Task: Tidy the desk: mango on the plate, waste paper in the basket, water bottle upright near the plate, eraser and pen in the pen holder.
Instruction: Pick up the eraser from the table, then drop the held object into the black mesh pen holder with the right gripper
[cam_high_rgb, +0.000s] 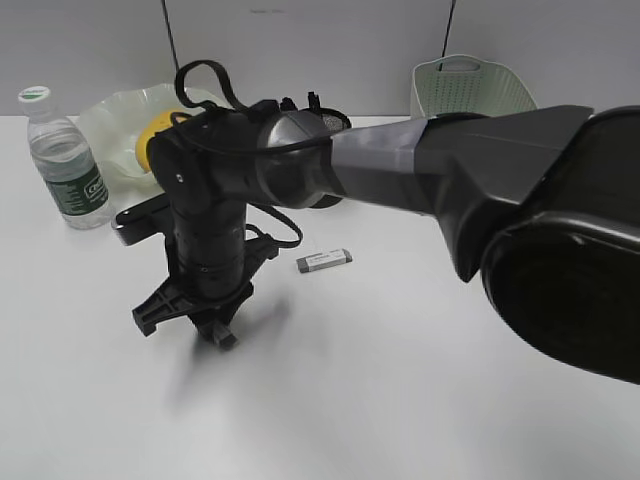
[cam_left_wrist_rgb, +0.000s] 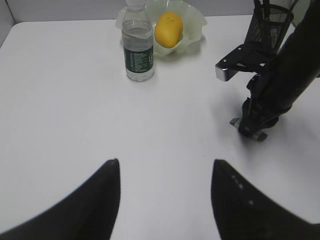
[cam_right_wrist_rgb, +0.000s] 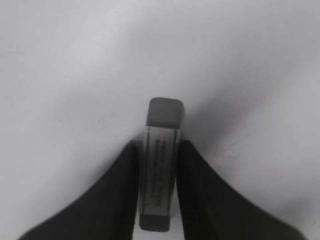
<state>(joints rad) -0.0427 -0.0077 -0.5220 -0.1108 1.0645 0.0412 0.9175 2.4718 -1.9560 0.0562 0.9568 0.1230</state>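
My right gripper is shut on the eraser, a white bar with grey ends. It sits low over the desk, left of middle. In the left wrist view, grey ends stick out at its tips. A similar grey-and-white bar lies on the desk to its right. The mango lies in the plate. The water bottle stands upright beside the plate. The pen holder stands behind the right arm. My left gripper is open and empty. The waste paper is out of view.
The basket stands at the back right. The right arm reaches across the middle of the desk and hides most of the pen holder in the exterior view. A thin dark stick stands out of the holder.
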